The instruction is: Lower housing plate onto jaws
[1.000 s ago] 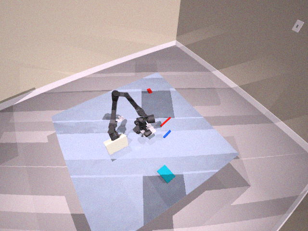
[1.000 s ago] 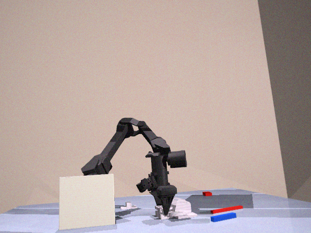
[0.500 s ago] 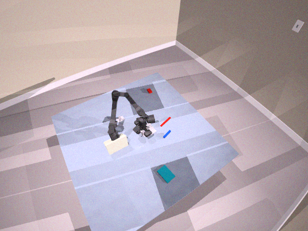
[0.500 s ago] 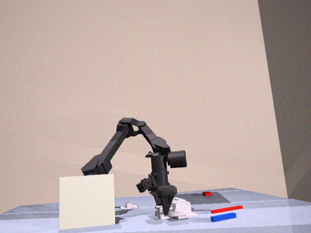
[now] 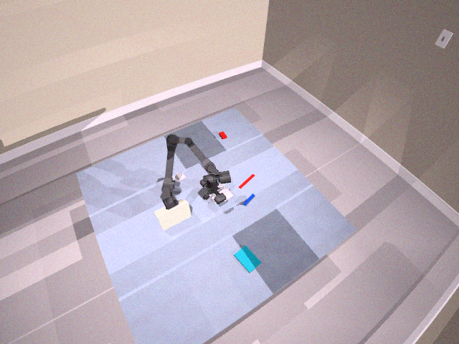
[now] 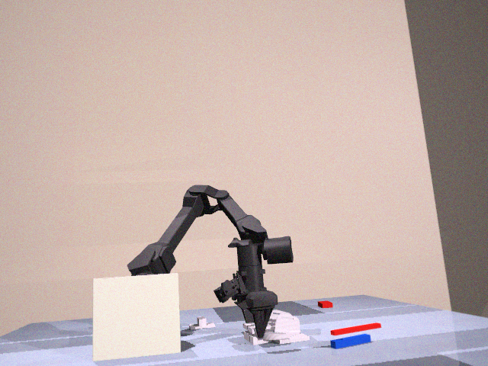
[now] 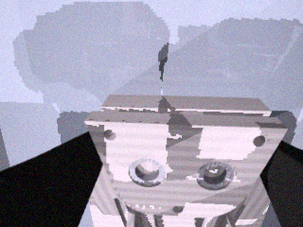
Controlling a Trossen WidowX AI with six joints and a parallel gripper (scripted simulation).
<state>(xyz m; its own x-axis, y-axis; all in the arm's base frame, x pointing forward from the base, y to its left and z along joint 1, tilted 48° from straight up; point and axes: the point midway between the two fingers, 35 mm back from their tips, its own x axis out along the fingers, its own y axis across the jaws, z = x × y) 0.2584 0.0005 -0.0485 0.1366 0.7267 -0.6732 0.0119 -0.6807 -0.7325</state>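
Note:
The pale housing plate fills the lower middle of the wrist view, with two ringed holes and small dark holes near its corners. My gripper points down, low over the work, and its fingers are shut on the plate's two side edges. A pale strip shows just beyond the plate's far edge. The jaws and stubs under the plate are mostly hidden, so I cannot tell whether it is seated. A pale assembly stands around and beside the fingers.
A cream panel stands near the arm's base. A small pale piece lies behind. A red bar and blue bar lie right; a red block and cyan block lie farther off.

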